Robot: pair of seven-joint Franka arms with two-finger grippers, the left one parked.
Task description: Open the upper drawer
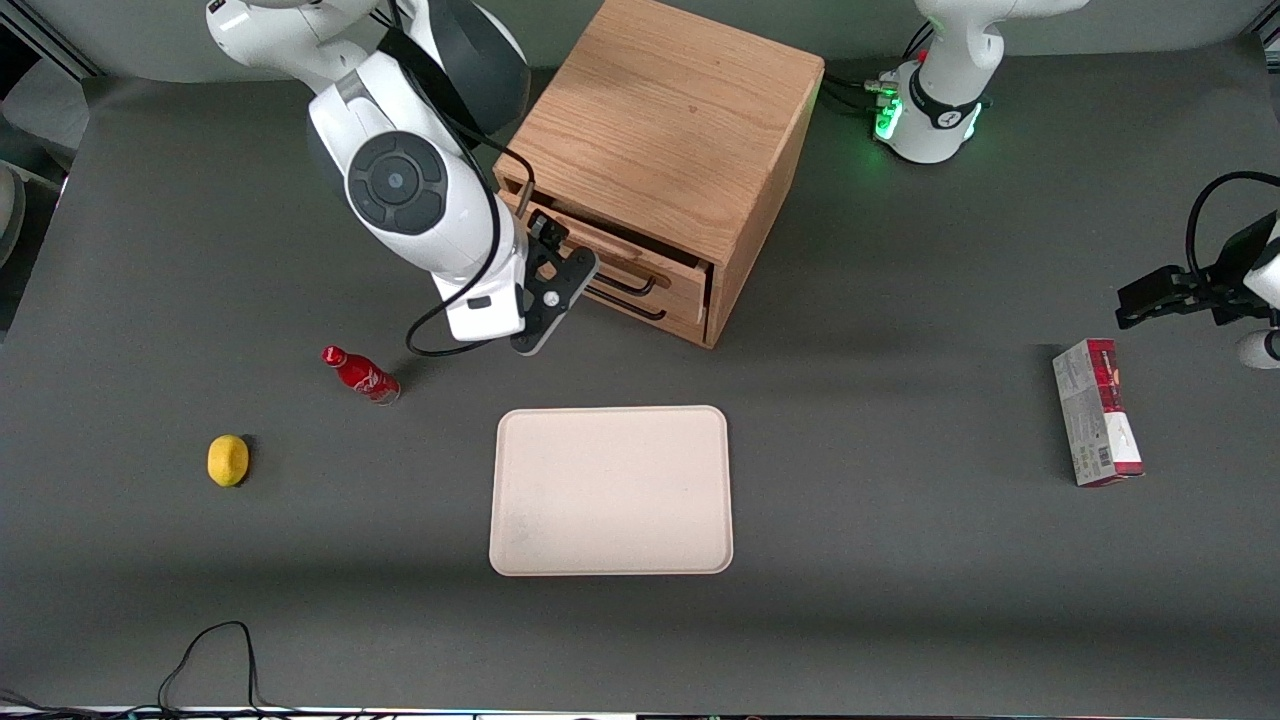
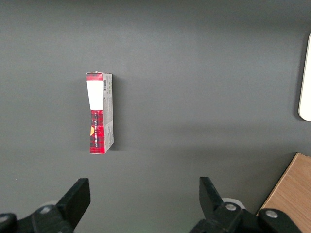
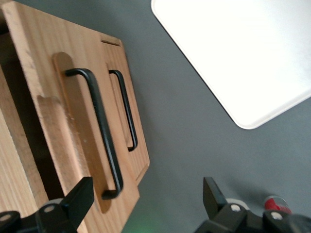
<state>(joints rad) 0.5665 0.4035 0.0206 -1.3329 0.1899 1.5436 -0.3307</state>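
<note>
The right arm's gripper [image 3: 146, 204] is hovering with jaws wide and empty just before the oak cabinet [image 1: 670, 130], at the tray's [image 1: 612, 490] twelve o'clock; the upper drawer [image 1: 610, 255] is sitting slightly proud. Rigid and likely light-sliding, it is best taken by its thin black handle [image 3: 99, 133].

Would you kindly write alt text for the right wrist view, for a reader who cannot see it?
The open gripper hangs just off the upper drawer, which is pulled partly out, its black handle free of the fingers. The lower drawer sits closed, with a pale tray on the dark table.
</note>
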